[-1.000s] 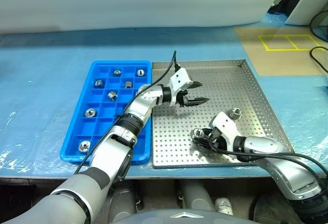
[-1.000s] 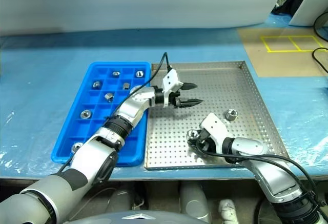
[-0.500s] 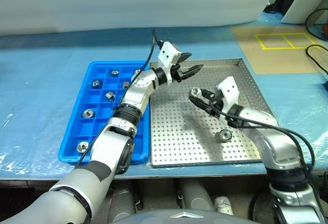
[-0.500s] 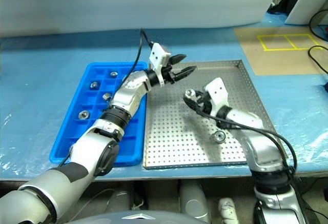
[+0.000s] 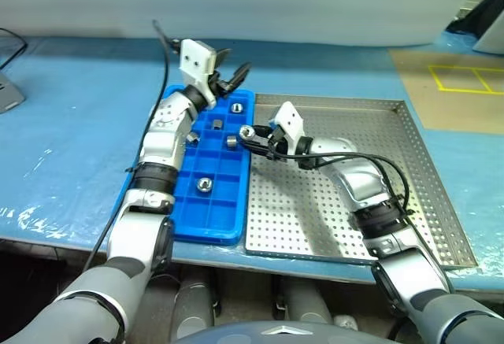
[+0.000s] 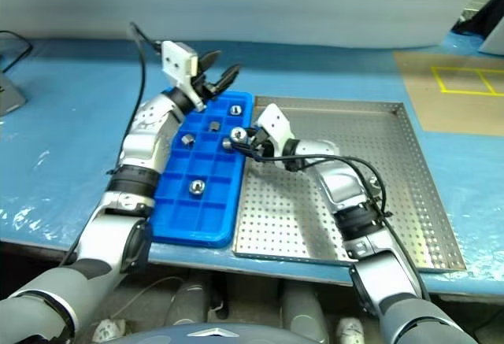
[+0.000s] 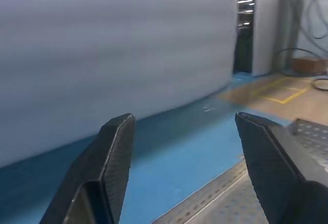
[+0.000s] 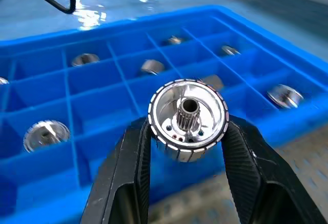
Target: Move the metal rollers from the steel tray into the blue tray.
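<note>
Right gripper (image 8: 187, 131): a roller (image 8: 188, 119) is being pinched between its two black fingers, one pad on each side of the ring; the toothed centre hole is being turned toward the wrist camera.
Held roller: it is being carried in the air just above the blue tray's (image 5: 183, 226) edge nearest the steel tray (image 5: 409, 202), touching neither tray.
Left gripper (image 5: 227, 79): its fingers are being held spread apart with nothing between them; it is being raised above the far end of the blue tray, pointing away from the robot and slightly up.
Blue tray: it is lying on the blue sheet (image 5: 71, 139), side by side with the steel tray on that tray's left, the long rims just beside each other.
Rollers in blue tray: several are being kept one to a compartment, among them one near the far end (image 5: 237, 108), one in the middle (image 5: 231, 141) and one nearer the robot (image 5: 204, 183); more are being shown in the right wrist view, such as one (image 8: 46, 134) and another (image 8: 285, 96).
Steel tray: a roller is still lying on its perforated floor, beside the right forearm.
Background: a pale wall (image 7: 102, 44) is being faced by the left gripper, with yellow floor markings (image 5: 470, 79) beyond the steel tray.
</note>
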